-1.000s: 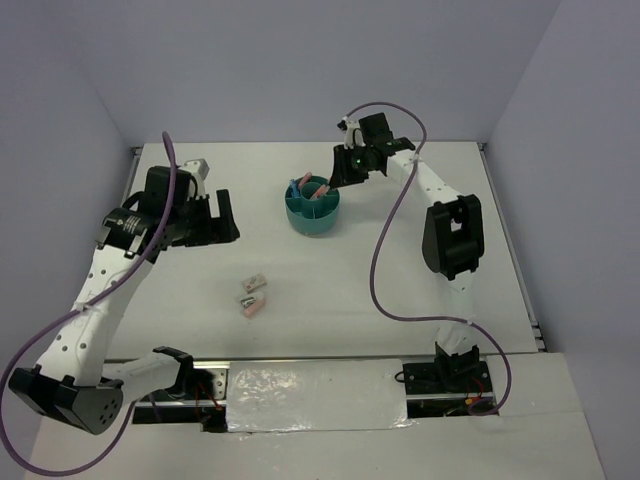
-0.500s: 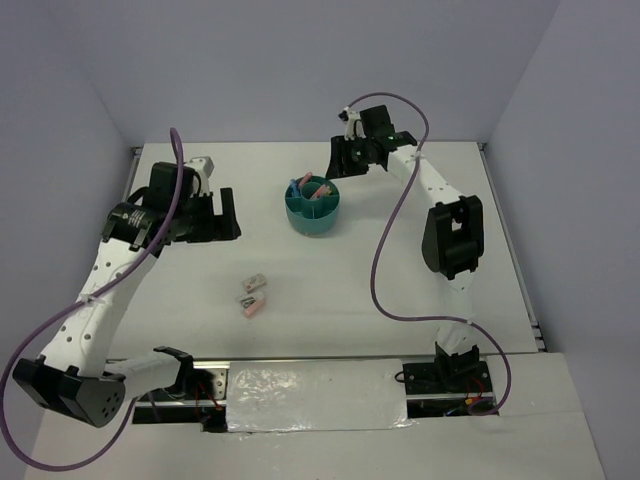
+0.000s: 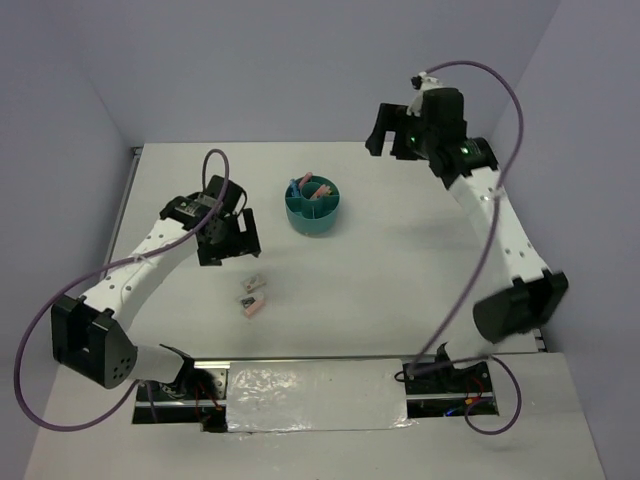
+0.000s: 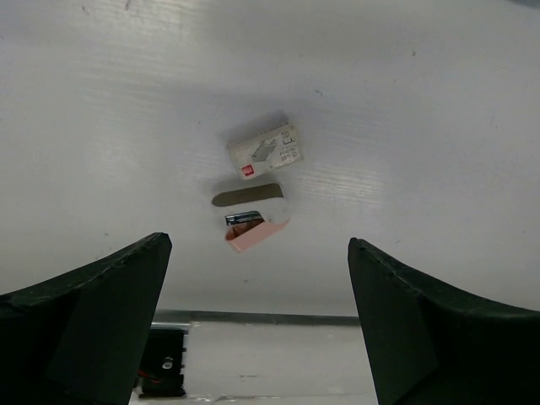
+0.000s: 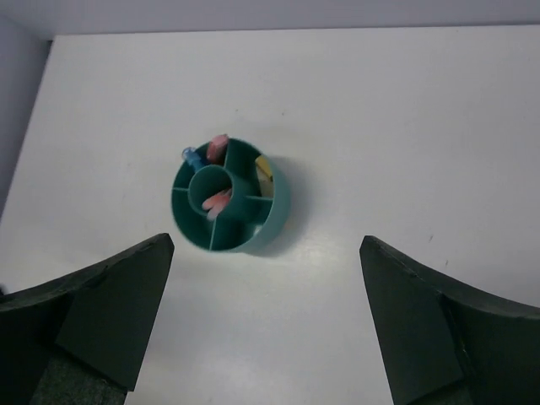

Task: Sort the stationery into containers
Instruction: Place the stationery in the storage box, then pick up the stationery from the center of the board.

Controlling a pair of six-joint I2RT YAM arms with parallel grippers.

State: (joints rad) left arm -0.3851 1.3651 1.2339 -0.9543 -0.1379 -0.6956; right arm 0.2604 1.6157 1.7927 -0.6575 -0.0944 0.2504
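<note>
Top external: teal tub [image 3: 312,223] and blocks [image 3: 252,296] lie well inside table [image 3: 400,275] edges.

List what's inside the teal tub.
The teal tub holds a pink piece near its centre, another pink piece, a blue piece and a yellowish piece toward the rim. Deeper contents are hidden.

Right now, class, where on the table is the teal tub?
In the top view, the teal tub stands mid-width on the table, toward the far edge; the loose blocks lie nearer the front edge, to its left.
</note>
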